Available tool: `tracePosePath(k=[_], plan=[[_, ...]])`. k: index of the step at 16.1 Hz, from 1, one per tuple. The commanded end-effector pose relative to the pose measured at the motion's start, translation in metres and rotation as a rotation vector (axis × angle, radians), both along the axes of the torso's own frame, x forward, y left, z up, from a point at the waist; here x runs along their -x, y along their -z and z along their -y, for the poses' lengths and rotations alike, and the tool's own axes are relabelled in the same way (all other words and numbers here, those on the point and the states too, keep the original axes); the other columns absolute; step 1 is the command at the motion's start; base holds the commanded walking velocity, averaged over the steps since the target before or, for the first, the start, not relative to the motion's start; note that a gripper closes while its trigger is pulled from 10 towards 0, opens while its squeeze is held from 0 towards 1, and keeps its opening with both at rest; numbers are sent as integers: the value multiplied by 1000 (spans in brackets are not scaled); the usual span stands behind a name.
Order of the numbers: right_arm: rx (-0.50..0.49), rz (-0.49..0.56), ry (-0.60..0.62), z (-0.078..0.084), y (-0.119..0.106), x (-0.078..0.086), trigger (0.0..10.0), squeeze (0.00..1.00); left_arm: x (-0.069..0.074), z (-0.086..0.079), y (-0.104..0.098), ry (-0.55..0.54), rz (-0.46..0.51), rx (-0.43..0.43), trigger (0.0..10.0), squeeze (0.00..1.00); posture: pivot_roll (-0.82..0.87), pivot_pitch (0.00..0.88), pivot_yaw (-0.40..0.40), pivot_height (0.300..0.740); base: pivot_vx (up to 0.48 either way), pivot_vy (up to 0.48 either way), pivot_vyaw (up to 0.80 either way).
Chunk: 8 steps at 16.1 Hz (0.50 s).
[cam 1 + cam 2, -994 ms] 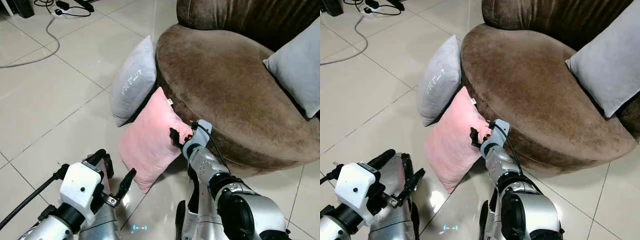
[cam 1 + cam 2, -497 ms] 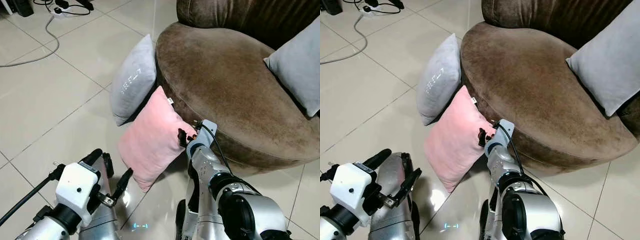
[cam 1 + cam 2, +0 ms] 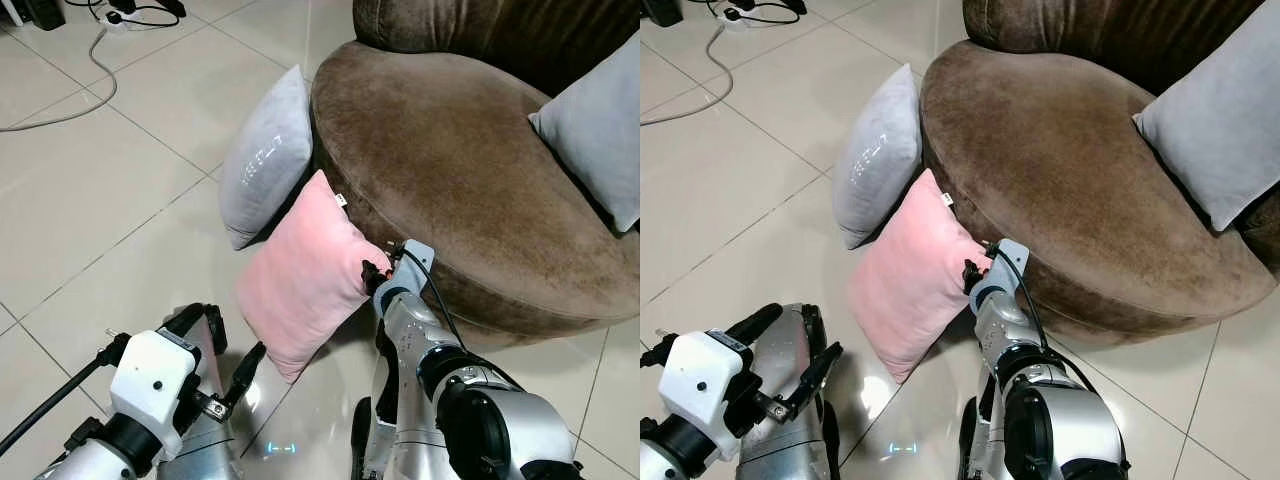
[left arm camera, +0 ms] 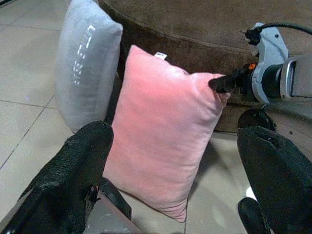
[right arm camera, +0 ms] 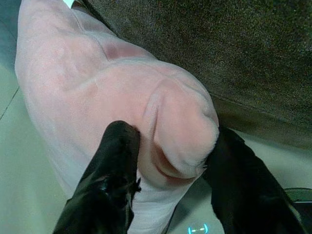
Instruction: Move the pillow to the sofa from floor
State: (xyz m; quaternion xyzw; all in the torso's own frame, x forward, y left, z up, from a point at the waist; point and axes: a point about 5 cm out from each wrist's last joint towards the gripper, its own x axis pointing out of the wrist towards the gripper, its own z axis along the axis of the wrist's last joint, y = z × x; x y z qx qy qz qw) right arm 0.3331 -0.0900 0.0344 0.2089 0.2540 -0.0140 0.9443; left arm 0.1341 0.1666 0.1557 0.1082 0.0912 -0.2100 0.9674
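Because the left gripper [image 3: 228,352] hangs low over the tiled floor [image 3: 100,200] with its two black fingers spread apart and nothing between them, it looks to be waiting as a spare support rather than doing the work; its wrist camera looks between those fingers at the pink pillow [image 4: 163,141], so it is lined up to help from below if needed.

Just beyond it, the right gripper [image 3: 372,275] has reached the pillow's side corner nearest the sofa [image 3: 470,170]. In the right wrist view the fingers [image 5: 109,180] sit on either side of that bunched corner, the fabric puckered and bulging between them, so the gripper is pinching the pink pillow there. A corner is a sensible hold: it is the one part thin enough for long narrow fingers to span, and it is close to the seat.

The pink pillow stands on its lower corner on the floor, tilted and leaning against the sofa's front edge. My reading is that the lift has not begun. A soft pillow held by one corner will hang and swing, so it needs raising well above the seat's rim.

Behind it a grey pillow [image 3: 268,160] leans on the sofa as well, close to the pink one. Farther back another grey cushion [image 3: 595,135] rests on the seat, and cables [image 3: 90,70] trail across the floor.
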Motion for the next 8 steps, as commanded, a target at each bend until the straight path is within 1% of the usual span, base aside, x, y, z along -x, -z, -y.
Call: tracePosePath(k=[1, 8], plan=[[8, -35, 17, 5, 10, 8, 0, 0, 4, 3, -1, 10, -12, 6, 10000, 0, 240, 241, -113, 437, 0, 0, 0], [20, -46, 31, 9, 13, 10, 0, 0, 10, 4, 1, 7, -34, 13, 10000, 0, 233, 245, -115, 437, 0, 0, 0]])
